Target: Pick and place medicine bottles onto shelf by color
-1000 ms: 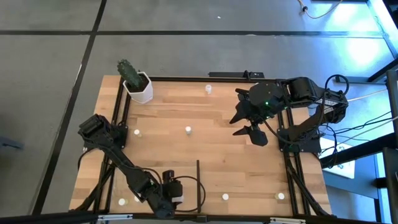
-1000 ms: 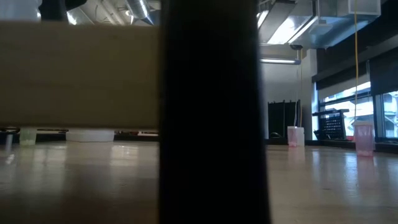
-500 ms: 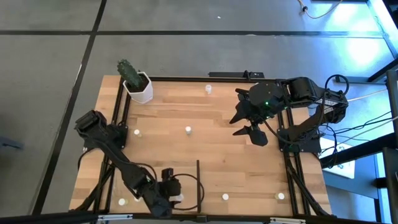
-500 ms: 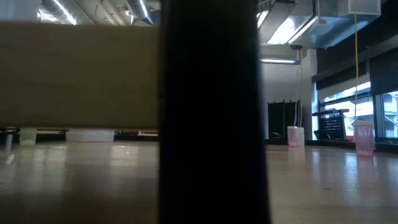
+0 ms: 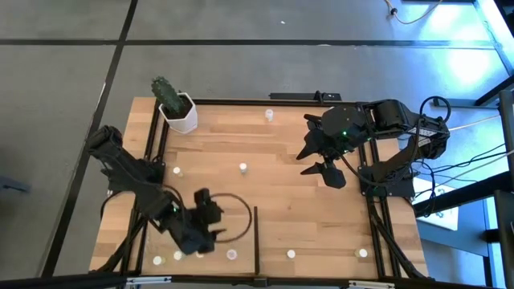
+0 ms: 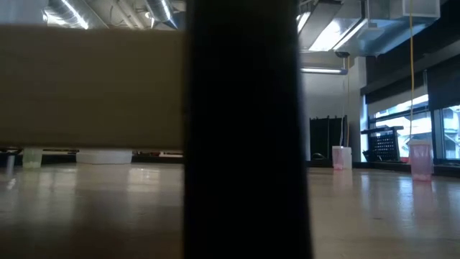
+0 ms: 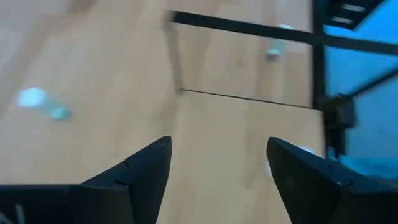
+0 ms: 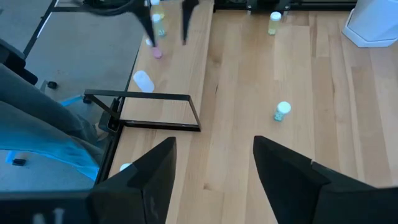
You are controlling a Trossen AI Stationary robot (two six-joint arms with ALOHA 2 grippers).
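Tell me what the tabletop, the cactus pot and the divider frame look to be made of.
Tabletop: light wood planks with visible grain and seams, a mild sheen, probably sealed.
Cactus pot: smooth plain white, either glazed ceramic or plastic; the look leaves it open.
Divider frame: thin black bars, matte, likely painted metal, possibly plastic.

Left wrist view blurry w/ blue glare; low view dim, backlit.

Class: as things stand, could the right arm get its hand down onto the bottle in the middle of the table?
Probably yes. The right hand hangs open over bare wood, and nothing stands between it and the middle bottle. The left hand is well away, near the shelf.
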